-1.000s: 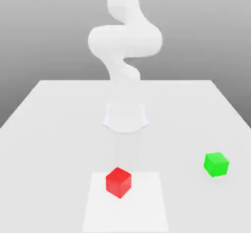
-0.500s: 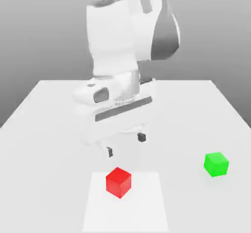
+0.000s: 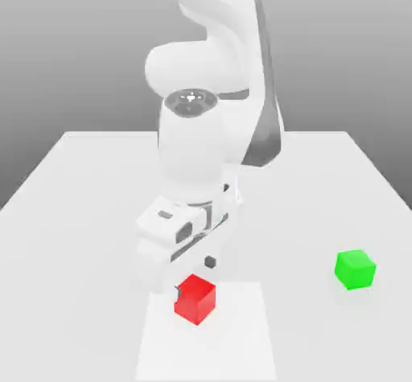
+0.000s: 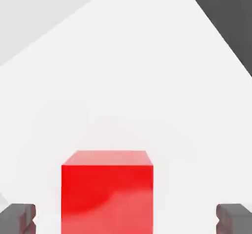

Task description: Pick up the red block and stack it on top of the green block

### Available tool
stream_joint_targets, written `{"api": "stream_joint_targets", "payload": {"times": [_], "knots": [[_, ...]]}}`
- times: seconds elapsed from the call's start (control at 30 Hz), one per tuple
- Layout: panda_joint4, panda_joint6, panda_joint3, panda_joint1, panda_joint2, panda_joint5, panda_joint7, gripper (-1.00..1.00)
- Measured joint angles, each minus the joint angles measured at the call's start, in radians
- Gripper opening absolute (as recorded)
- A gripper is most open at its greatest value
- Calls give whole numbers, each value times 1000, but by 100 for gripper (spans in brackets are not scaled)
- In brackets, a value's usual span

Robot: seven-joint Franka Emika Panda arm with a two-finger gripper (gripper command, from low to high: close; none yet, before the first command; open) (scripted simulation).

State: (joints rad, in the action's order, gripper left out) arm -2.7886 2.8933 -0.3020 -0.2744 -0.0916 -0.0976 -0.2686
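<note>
The red block point(image 3: 195, 300) rests on the white table point(image 3: 80, 211), near its front edge in the exterior view. My gripper point(image 3: 195, 277) hangs just above and behind it, open, one dark fingertip point(image 3: 211, 261) showing beside the block's far corner. In the hand view the red block point(image 4: 107, 191) lies between the two fingertips point(image 4: 17, 218) of the gripper point(image 4: 126, 220), with a gap on each side and nothing gripped. The green block point(image 3: 355, 269) sits apart on the table at the exterior view's right, untouched.
A paler square patch point(image 3: 233, 340) on the table lies under the red block. The arm's white base and links point(image 3: 201, 131) rise behind the gripper at the table's middle.
The arm has swung down from high up, and the hand has dropped toward the red block. Its fingers stayed open. Neither block has moved.
</note>
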Motion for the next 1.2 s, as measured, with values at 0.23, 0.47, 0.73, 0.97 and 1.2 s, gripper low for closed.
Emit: {"api": "stream_joint_targets", "payload": {"times": [0.23,0.47,0.73,0.97,1.2], "knots": [[9,90,108,74,-112,-136,-96,0],[10,114,149,106,-144,-168,-118,-100],[6,45,69,55,-57,-56,-41,-100],[-9,-38,24,41,46,61,45,-100],[-33,-96,29,43,115,115,123,-100]]}}
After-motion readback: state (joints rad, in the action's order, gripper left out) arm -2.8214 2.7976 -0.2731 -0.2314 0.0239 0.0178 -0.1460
